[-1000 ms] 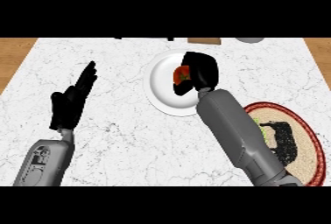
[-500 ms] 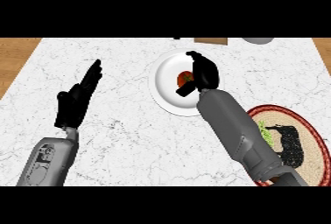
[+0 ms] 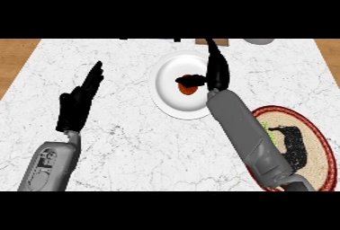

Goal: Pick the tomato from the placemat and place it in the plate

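Now the right hand has let go of the tomato: a moment ago its fingers were curled over the red ball, and now they point straight up toward the far edge of the counter, with only the thumb sticking out sideways just above the tomato. The tomato lies in the middle of the white plate, and the plate sits near the far edge of the counter, a bit right of the middle. The right arm comes in from the near right corner and crosses over the right rim of the plate. Under that arm, by the right edge of the counter, lies the round placemat with a red rim and a dark figure on it. The left hand is on the left side of the counter, well apart from the plate, open with its fingers straight and pointing up and away, much as it was before.
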